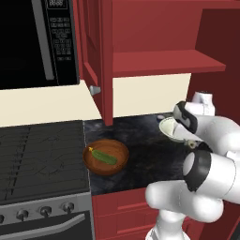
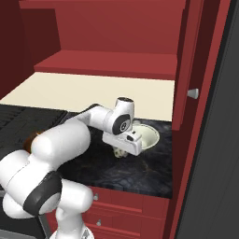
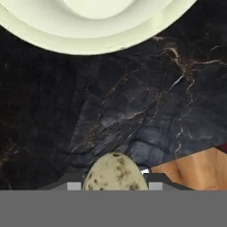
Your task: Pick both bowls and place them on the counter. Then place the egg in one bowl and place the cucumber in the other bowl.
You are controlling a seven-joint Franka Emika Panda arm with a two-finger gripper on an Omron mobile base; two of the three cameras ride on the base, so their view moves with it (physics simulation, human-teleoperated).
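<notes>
Speckled egg is clamped in the gripper above the counter; centre it over the pale bowl, lower, then release.

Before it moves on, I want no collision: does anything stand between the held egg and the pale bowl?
Nothing visible does. The gripper holds the egg above bare counter, and the pale bowl lies just beyond with only open stone between.

Glossy white rounded arm segments joined by dark black bands at the joints.
</notes>
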